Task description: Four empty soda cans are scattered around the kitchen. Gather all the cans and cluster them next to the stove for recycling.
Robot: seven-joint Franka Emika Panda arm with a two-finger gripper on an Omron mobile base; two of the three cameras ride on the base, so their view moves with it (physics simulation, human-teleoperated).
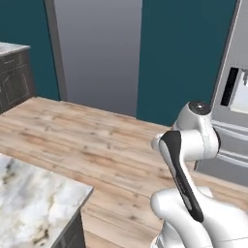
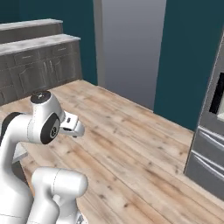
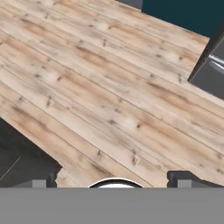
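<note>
The soda cans and the stove are out of view. In the hand view my gripper (image 3: 113, 180) points down at bare wooden floor (image 3: 109, 87). Its two dark fingertips (image 3: 41, 182) stand far apart at the bottom edge. The gripper is open, with nothing between the jaws. My white arm (image 1: 191, 145) is folded up close over the base, and it rises at the lower left in the right base view (image 2: 41, 124).
A marble counter corner (image 1: 34, 203) juts in at the lower left. Dark cabinets (image 2: 39, 70) line the far left wall. A steel fridge (image 1: 232, 121) stands at the right beside a teal wall and a grey door panel (image 1: 99, 53). Wide floor lies between.
</note>
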